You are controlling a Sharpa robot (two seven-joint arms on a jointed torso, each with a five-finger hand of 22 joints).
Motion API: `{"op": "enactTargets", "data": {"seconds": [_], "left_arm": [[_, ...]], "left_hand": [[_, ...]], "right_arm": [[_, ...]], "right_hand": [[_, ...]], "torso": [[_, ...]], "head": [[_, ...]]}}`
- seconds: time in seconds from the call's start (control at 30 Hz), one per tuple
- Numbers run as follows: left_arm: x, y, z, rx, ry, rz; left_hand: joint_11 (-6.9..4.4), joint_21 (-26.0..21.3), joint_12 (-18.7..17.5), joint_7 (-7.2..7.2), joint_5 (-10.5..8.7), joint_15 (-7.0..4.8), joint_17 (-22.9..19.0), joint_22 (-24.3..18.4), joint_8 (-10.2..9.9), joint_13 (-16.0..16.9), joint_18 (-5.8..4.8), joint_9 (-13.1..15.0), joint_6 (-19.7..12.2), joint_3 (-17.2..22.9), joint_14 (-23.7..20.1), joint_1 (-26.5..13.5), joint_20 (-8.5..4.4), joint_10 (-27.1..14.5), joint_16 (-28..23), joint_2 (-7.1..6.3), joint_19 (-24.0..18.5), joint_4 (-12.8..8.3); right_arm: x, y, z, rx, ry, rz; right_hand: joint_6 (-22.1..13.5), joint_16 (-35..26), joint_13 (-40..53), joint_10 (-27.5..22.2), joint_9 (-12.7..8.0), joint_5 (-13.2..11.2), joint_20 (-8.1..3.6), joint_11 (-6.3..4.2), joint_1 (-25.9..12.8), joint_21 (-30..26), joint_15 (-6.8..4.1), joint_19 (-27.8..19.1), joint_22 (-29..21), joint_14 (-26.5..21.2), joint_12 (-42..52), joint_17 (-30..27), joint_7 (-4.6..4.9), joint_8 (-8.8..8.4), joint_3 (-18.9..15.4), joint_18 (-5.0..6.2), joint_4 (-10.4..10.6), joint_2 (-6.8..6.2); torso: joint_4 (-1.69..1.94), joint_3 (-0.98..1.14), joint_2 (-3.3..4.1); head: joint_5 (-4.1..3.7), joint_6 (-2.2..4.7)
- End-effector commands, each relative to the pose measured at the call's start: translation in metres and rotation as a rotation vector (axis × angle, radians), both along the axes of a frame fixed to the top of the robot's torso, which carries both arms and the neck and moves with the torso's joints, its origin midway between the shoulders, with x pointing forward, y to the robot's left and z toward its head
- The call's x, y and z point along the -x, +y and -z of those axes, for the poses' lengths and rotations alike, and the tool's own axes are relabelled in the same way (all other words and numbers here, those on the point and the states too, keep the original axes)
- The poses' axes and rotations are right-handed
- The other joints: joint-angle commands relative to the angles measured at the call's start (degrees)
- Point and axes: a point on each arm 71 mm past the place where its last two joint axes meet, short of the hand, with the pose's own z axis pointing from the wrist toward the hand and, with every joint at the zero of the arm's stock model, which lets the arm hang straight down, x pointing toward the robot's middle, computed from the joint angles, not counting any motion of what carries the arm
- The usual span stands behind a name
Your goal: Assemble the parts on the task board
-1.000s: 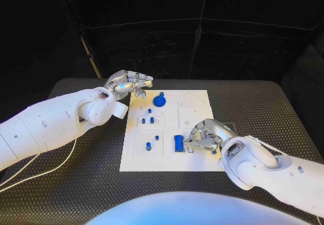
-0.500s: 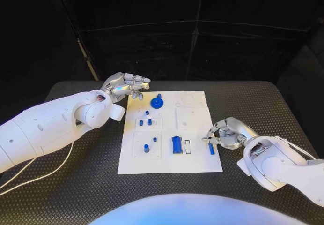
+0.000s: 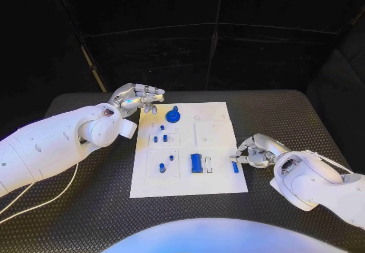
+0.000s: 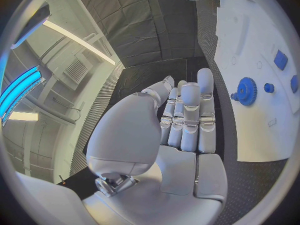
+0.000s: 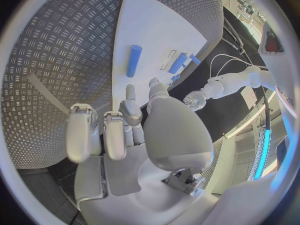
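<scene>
The white task board (image 3: 214, 138) lies in the middle of the table. A blue gear (image 3: 173, 115) stands at its far end, and a blue block (image 3: 196, 162) sits upright near its front. Several small blue pegs (image 3: 160, 138) stand in its left half. A blue cylinder (image 3: 234, 166) lies flat by the board's right edge. My right hand (image 3: 255, 153) hovers just right of that cylinder, fingers loosely apart and holding nothing. The right wrist view shows the cylinder (image 5: 133, 60) beyond the fingertips (image 5: 129, 92). My left hand (image 3: 137, 97) is raised off the board's far left corner, holding nothing, with the gear (image 4: 247, 91) past it.
The black ribbed table mat (image 3: 91, 184) surrounds the board on all sides. A narrow slot (image 3: 211, 164) lies between the block and the cylinder. A white cable (image 3: 53, 190) trails across the mat under my left arm.
My right hand has drawn back to the right, off the board's front area. The blue cylinder now lies uncovered by the right edge. The left hand has kept its place.
</scene>
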Motion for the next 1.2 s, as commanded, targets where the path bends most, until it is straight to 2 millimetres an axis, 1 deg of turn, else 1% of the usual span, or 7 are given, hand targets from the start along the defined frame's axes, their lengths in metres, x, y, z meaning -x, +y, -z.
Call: {"op": "enactTargets", "data": {"seconds": [0.03,0.23,0.7,0.9,1.03,1.17,1.2], "left_arm": [[0.000,0.000,-0.002,0.008,-0.006,0.002],[0.000,0.001,-0.002,0.007,-0.006,0.001],[0.000,0.001,-0.001,0.006,-0.004,0.001],[0.000,0.002,-0.001,0.006,-0.003,0.002],[0.000,0.001,-0.001,0.007,-0.002,0.004],[0.000,0.001,-0.001,0.007,-0.002,0.005],[0.000,0.001,-0.001,0.008,-0.002,0.005]], "left_hand": [[0.17,-0.2,0.1,0.14,-0.13,0.11,-0.1,-0.1,-0.3,0.1,0.66,-0.1,-0.3,-0.3,-0.3,-0.4,0.40,-0.4,-0.3,0.23,0.0,-0.1],[0.17,-0.2,0.1,0.14,-0.13,0.11,-0.1,-0.1,-0.3,0.1,0.66,-0.1,-0.3,-0.3,-0.3,-0.4,0.40,-0.4,-0.3,0.23,0.0,-0.1],[0.16,-0.4,0.4,0.12,-0.13,0.11,-0.3,-0.2,-0.3,0.2,0.69,-0.1,-0.3,-0.4,-0.4,-0.3,0.43,-0.7,-0.4,0.36,0.0,-0.1],[0.16,-0.4,0.4,0.12,-0.13,0.11,-0.3,-0.2,-0.3,0.2,0.69,-0.1,-0.3,-0.4,-0.4,-0.3,0.43,-0.7,-0.4,0.36,0.0,-0.1],[0.16,-0.4,0.4,0.12,-0.13,0.11,-0.3,-0.2,-0.3,0.2,0.69,-0.1,-0.3,-0.4,-0.4,-0.3,0.43,-0.7,-0.4,0.36,0.0,-0.1],[0.16,-0.4,0.4,0.12,-0.13,0.11,-0.3,-0.2,-0.3,0.2,0.69,-0.1,-0.3,-0.4,-0.4,-0.3,0.43,-0.7,-0.4,0.36,0.0,-0.1],[0.16,-0.4,0.4,0.12,-0.13,0.11,-0.3,-0.2,-0.3,0.2,0.69,-0.1,-0.3,-0.4,-0.4,-0.3,0.43,-0.7,-0.4,0.36,0.0,-0.1]], "right_arm": [[0.000,0.001,0.002,0.125,0.001,-0.035],[0.001,0.004,0.003,0.156,0.011,-0.053],[0.001,0.007,0.009,0.231,0.047,-0.084],[0.001,0.013,0.011,0.265,0.053,-0.113],[0.001,0.017,0.012,0.286,0.039,-0.129],[0.000,0.022,0.012,0.307,0.010,-0.131],[-0.001,0.023,0.012,0.312,0.004,-0.132]], "right_hand": [[0.6,-0.2,0.1,0.0,0.1,0.2,0.19,-0.12,-0.1,-0.1,0.30,0.5,0.1,4.4,0.0,7.6,0.04,-0.15,-0.6,0.14,0.0,-0.11],[1.1,-0.2,0.3,0.1,0.2,0.1,0.11,-0.23,0.2,-0.1,0.22,0.5,0.2,4.4,0.1,7.6,-0.10,-0.07,-0.9,0.13,-0.1,-0.30],[1.8,-0.3,0.5,0.3,0.5,-0.4,-0.08,-0.48,1.3,-0.1,0.01,0.6,0.3,4.5,0.2,7.6,-0.37,0.15,-1.6,0.10,-0.3,-0.71],[2.0,-0.3,0.7,0.5,0.7,-1.5,-0.20,-0.58,2.4,-0.2,-0.10,0.6,0.3,4.5,0.4,7.6,-0.47,0.24,-1.9,0.09,-0.9,-0.74],[2.1,-0.3,0.8,0.4,0.8,-2.0,-0.35,-0.76,6.0,-0.1,-0.28,0.6,0.4,4.5,0.3,7.6,-0.62,0.19,-0.7,0.07,-2.8,0.52],[2.3,-0.3,1.6,0.7,0.6,-8.7,-0.78,-1.15,11.2,-0.1,-0.65,0.7,0.6,4.5,0.9,7.7,-0.87,-0.34,4.0,0.04,-5.1,3.72],[2.3,-0.3,1.6,0.7,0.6,-9.2,-0.79,-1.18,11.6,-0.1,-0.67,0.7,0.6,4.5,0.8,7.7,-0.97,-0.47,4.8,0.03,-5.3,3.97]], "torso": [[0.14,-0.06,-0.07],[0.02,-0.04,-0.06],[0.13,0.00,0.01],[0.07,-0.02,-0.01],[0.12,-0.04,0.01],[0.18,-0.05,0.02],[0.20,-0.06,0.02]], "head": [[0.07,-0.12],[0.18,-0.04],[0.21,-0.17],[0.23,-0.26],[0.19,-0.30],[0.26,-0.23],[0.24,-0.17]]}}
